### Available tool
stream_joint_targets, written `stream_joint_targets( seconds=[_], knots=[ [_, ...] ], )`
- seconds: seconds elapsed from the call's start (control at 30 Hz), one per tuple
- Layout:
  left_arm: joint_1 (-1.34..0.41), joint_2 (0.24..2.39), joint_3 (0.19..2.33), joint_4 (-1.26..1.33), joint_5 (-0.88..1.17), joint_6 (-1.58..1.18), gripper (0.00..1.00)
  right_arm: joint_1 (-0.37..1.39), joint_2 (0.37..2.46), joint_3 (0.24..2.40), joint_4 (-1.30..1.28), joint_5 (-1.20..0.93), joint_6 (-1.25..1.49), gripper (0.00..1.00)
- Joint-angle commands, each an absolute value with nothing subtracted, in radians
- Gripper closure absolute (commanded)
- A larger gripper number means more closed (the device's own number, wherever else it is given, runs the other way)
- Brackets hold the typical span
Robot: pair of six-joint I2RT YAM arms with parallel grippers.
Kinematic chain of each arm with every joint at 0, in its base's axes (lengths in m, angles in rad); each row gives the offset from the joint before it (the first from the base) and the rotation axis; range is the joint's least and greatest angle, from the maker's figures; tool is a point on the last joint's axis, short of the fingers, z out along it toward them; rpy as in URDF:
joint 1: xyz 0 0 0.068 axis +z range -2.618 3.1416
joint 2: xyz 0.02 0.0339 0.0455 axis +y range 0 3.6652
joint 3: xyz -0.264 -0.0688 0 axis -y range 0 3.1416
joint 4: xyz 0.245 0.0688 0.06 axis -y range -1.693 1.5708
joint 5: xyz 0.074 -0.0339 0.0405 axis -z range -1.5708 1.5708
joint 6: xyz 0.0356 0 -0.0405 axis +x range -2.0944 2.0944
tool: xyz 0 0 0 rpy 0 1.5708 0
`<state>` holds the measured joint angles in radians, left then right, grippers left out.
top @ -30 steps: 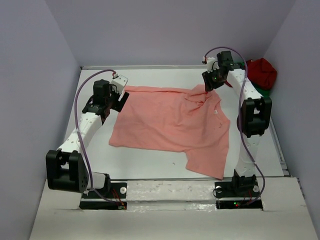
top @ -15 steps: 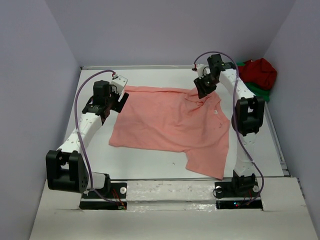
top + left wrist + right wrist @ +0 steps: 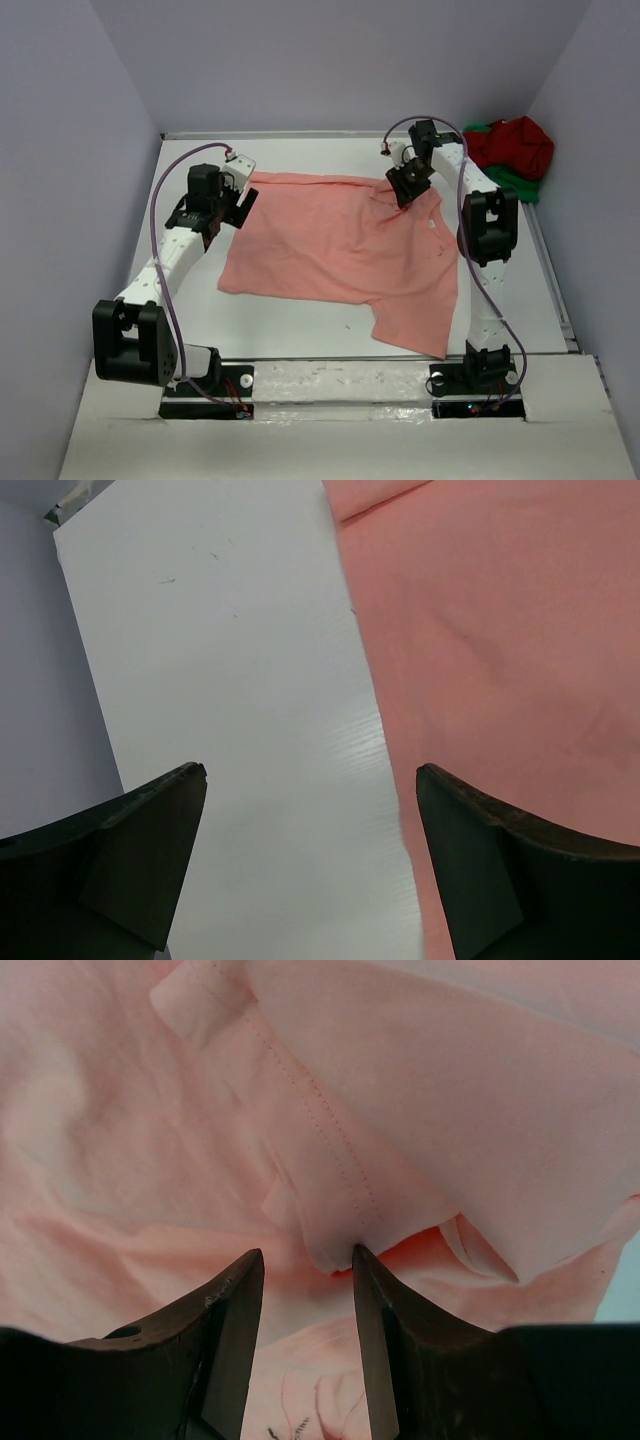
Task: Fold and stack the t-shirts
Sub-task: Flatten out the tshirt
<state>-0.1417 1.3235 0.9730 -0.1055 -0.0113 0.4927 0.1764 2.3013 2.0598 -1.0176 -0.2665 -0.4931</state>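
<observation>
**Pink shirt spread out, two more bunched in the corner**

The salmon-pink t-shirt [image 3: 345, 255] covers mid-table [image 3: 300, 335]. Dark red t-shirt [image 3: 515, 145] hides most of the green t-shirt [image 3: 520, 183] at the far right corner. Right gripper [image 3: 404, 192] is part open over a pink fold near the collar; left gripper [image 3: 240, 205] gapes wide, empty.

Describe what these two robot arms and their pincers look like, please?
Both arms have white tube segments joined by chunky black joint blocks, with a thin purple cable looping along each. The left gripper and right gripper each end in two dark, matte, wedge-shaped fingers.
</observation>
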Motion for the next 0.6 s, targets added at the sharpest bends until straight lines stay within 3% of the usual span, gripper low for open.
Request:
stream_joint_targets(
  seconds=[0.0, 0.57],
  knots=[
    [-0.133, 1.278, 0.951, -0.081, -0.006, 0.494, 0.01, 0.176, 2.306, 2.066, -1.009, -0.236, -0.502, 0.53],
    [-0.133, 1.267, 0.934, -0.074, -0.009, 0.495, 0.01, 0.176, 2.333, 2.063, -0.954, -0.16, -0.491, 0.48]
  ],
)
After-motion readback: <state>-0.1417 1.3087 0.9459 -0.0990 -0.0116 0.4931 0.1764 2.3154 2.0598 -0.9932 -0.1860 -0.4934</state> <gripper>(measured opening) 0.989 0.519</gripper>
